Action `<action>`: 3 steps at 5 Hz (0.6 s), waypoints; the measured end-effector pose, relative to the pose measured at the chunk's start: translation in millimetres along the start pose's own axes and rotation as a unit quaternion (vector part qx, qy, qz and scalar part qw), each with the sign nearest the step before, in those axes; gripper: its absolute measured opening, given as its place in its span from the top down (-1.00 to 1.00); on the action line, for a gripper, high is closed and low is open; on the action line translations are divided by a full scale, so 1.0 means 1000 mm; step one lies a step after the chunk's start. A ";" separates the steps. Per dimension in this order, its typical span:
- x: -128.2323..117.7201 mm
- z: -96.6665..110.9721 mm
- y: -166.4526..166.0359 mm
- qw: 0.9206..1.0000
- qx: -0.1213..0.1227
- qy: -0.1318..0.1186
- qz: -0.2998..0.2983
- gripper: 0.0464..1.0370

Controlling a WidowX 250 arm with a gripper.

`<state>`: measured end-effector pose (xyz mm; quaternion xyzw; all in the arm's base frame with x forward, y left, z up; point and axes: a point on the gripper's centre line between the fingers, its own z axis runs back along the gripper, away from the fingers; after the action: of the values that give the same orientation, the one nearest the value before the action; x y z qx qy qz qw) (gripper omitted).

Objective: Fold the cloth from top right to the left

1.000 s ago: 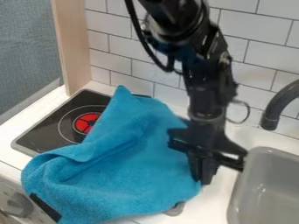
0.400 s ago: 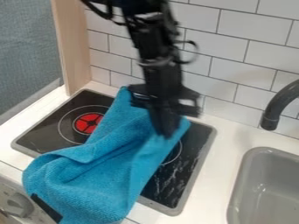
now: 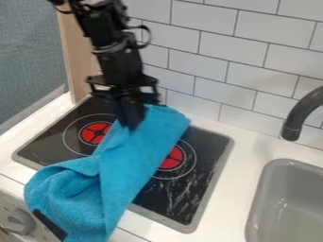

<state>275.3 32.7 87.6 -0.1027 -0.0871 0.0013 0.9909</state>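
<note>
My gripper (image 3: 131, 126) hangs over the upper part of the blue cloth (image 3: 135, 151), its fingertips pressed together at the cloth's upper left edge with a bit of the fabric held. The cloth lies in a narrow, folded strip from the back of the stove down to the front left. Its right part is turned over to the left, with a rounded bulge at the upper right. The lower left part is bunched and hangs over the counter's front edge, where a black patch shows.
The black stove top (image 3: 189, 189) with red burner marks lies under and beside the cloth. A grey sink (image 3: 287, 203) and a dark faucet (image 3: 296, 118) are at the right. A wooden panel (image 3: 79, 61) stands back left, before a tiled wall.
My gripper has moved from the right of the stove to the upper left, drawing the cloth's right side over with it. The right burner and more of the stove top are now uncovered.
</note>
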 end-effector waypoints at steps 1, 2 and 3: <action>-0.005 0.002 0.019 1.000 0.014 0.003 0.016 0.95; -0.009 -0.010 0.029 0.999 0.026 0.026 0.031 0.65; -0.008 -0.010 0.030 0.999 0.029 0.021 0.036 0.14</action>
<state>269.9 59.5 70.3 -0.0775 -0.0623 0.0369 0.9944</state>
